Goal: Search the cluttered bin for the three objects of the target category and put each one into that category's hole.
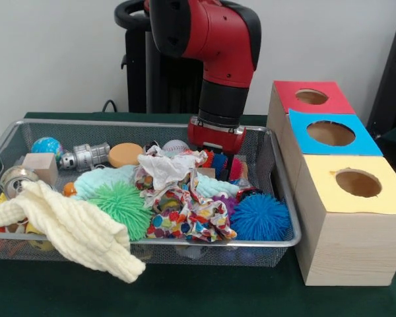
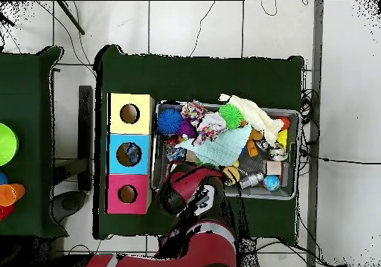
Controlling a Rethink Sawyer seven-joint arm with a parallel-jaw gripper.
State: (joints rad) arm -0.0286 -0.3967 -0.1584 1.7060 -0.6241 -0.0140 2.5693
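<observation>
Front view — claw (image 1: 218, 157) inside bin (image 1: 285, 198)

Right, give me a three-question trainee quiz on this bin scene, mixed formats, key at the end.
1. True or false: the arm reaches down into the wire basket at its far side, by the boxes' end.
2. Which panel lies between the red panel and the yellow panel? A) green B) blue C) white
3. Fill in: the cream knitted cloth hangs over the basket's ____ rim in the front view.

Key: 1 true; 2 B, the blue panel; 3 near. The gripper's fingers dip into the clutter.
</observation>
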